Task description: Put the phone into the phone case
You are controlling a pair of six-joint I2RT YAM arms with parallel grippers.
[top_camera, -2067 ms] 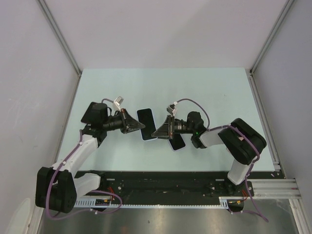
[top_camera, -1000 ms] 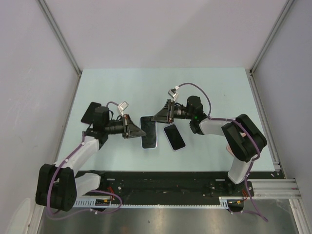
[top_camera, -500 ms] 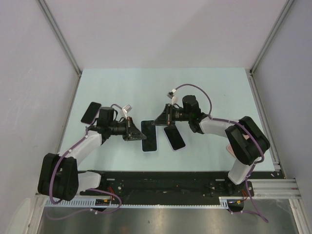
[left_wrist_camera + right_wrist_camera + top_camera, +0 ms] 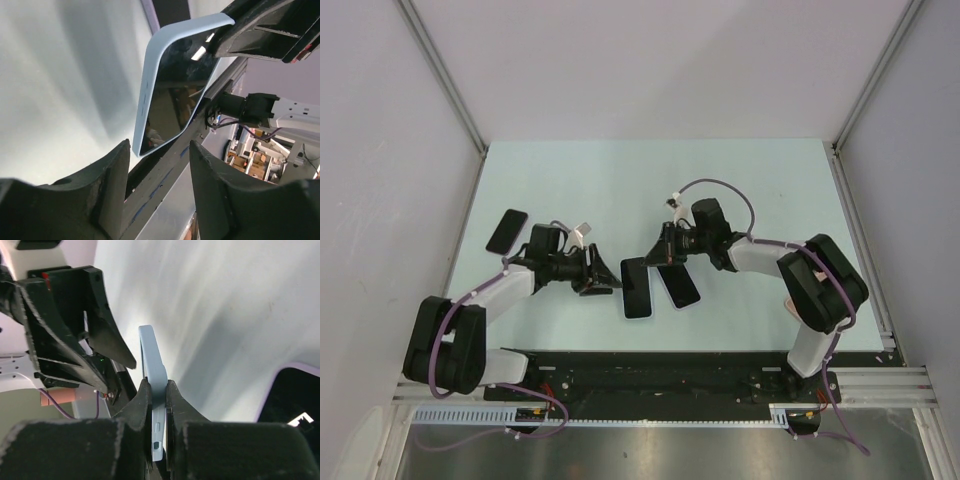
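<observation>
A light-blue phone (image 4: 636, 287) with a glossy black screen sits near the table's front, between my two grippers. My right gripper (image 4: 661, 256) is shut on its far end. In the right wrist view the phone (image 4: 151, 352) shows edge-on, pinched between the fingers (image 4: 156, 386). My left gripper (image 4: 597, 273) is open just left of the phone and does not touch it. In the left wrist view the phone (image 4: 172, 85) lies beyond the open gripper (image 4: 157, 197). A lavender-rimmed black case (image 4: 678, 283) lies flat just right of the phone and also shows in the right wrist view (image 4: 295, 390).
Another black phone (image 4: 506, 231) lies at the far left of the pale table (image 4: 650, 180). The black front rail (image 4: 650, 375) runs just below the phone. White walls and metal posts close in the table on three sides.
The light-blue phone has slid toward the front and a little right. My right gripper closed on the phone's far end. My left gripper dropped lower beside it.
</observation>
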